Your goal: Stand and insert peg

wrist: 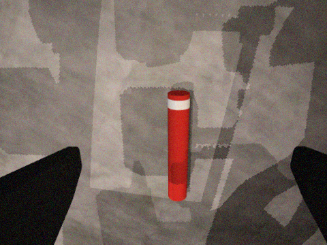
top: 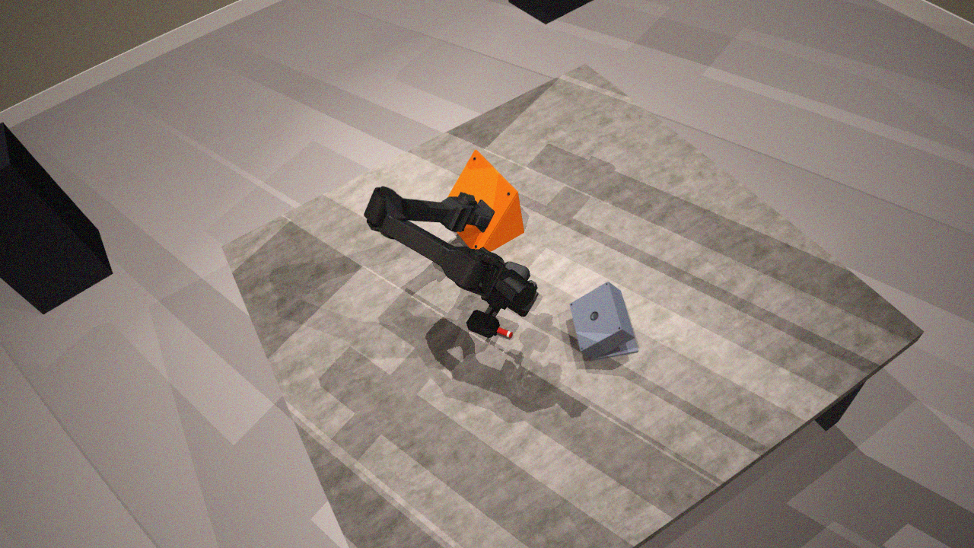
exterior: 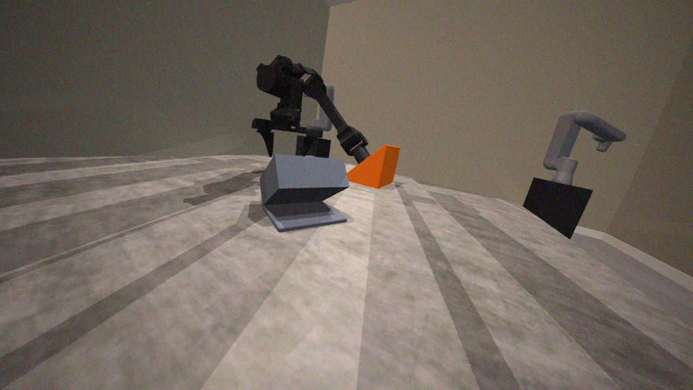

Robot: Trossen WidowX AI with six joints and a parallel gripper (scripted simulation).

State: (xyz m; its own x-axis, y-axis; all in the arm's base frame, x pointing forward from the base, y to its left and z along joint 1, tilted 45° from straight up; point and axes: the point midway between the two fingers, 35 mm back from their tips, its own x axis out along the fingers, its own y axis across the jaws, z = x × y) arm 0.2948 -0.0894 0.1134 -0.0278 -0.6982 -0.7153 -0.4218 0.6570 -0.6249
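Observation:
The red peg (top: 504,332) (wrist: 178,136) lies flat on the table (top: 714,354) (exterior: 411,291). Its white-banded end points to the top of the wrist view and its plain end to the bottom. My gripper (exterior: 286,149) (wrist: 187,157) is open and empty, pointing down above the peg, with one finger well to each side of it. In the top view the gripper hides part of the peg. The blue-grey sloped panel (top: 606,300) (exterior: 312,171) stands to the right of the peg in the top view, with its round hole (top: 593,315) visible. The exterior view shows the panel's back.
An orange wedge (top: 504,221) (exterior: 378,169) stands beside my arm's base. Black blocks (top: 47,238) (exterior: 557,208) stand beyond the table, two of them each bearing a grey arm (exterior: 562,138). My arm's shadow falls across the table around the peg.

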